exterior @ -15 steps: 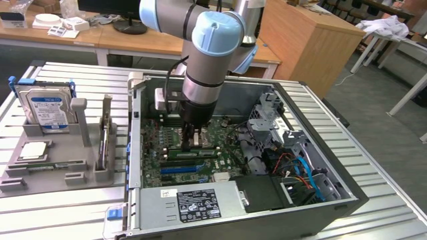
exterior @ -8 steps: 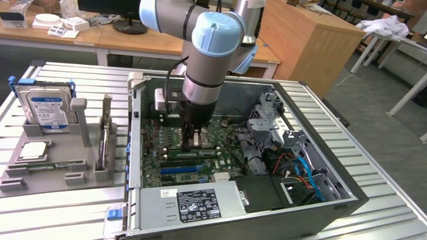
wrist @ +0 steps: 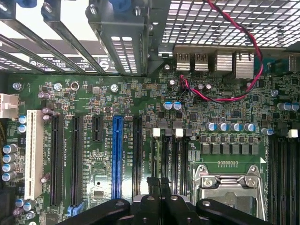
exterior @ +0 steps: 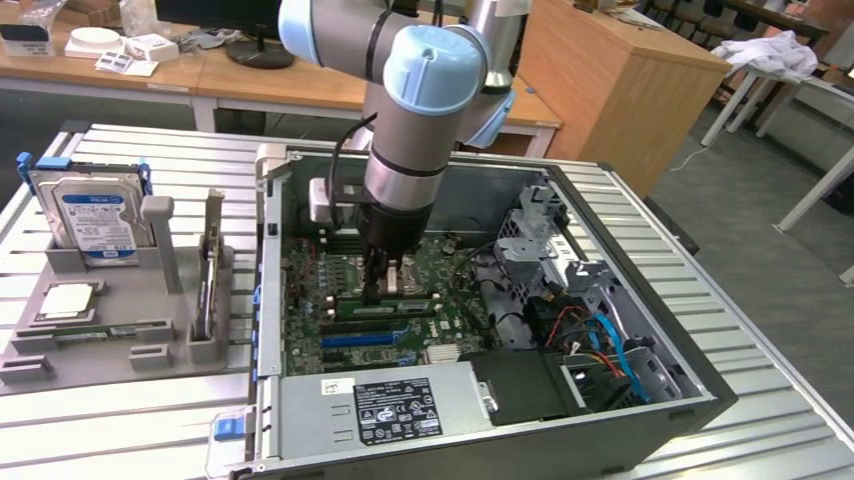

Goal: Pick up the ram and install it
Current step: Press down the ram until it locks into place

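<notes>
Reaching arm: the gripper (exterior: pixel 380 290) is seen lowered into the open computer case (exterior: pixel 667 400), over the motherboard (exterior: pixel 334 345).
Gripper: fingers (wrist: pixel 151 201) are pressed together. Whether anything thin is pinched between them cannot be told.
Exterior view: a grey tray (exterior: pixel 120 365) is shown at the exterior view's left, with a hard drive (exterior: pixel 94 215) and an expansion card (exterior: pixel 210 270) stood on edge.
Wrist view: finer board detail is given here, namely a blue slot (wrist: pixel 117 157), a CPU socket (wrist: pixel 229 187) and a red-and-black wire (wrist: pixel 234 96).
Ram (exterior: pixel 400 306): a narrow green stick with a pale label is seen just beneath the fingertips, laid along the memory slots.
</notes>
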`<state>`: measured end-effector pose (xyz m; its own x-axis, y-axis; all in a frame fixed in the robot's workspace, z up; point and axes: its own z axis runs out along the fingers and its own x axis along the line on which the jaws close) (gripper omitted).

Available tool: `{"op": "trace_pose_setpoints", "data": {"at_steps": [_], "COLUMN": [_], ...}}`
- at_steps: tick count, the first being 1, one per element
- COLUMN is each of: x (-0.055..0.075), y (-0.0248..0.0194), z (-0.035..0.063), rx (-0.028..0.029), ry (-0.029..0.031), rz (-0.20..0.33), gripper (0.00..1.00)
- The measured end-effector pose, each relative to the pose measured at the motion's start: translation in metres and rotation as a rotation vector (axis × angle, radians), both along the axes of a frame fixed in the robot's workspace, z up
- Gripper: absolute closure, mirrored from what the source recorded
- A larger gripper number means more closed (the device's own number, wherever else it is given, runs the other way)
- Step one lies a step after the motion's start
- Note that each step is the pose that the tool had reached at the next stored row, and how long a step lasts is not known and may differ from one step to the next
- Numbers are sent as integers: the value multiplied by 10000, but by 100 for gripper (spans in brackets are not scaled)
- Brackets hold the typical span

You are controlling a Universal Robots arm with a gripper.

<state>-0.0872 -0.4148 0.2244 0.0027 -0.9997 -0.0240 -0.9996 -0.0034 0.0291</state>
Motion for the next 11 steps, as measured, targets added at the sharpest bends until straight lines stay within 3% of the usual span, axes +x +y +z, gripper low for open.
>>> {"op": "trace_pose_setpoints", "data": {"at_steps": [11], "x": [0], "y": [0], "z": [-8], "rx": [1], "ry": [-1], "rz": [0], "gripper": [89]}}
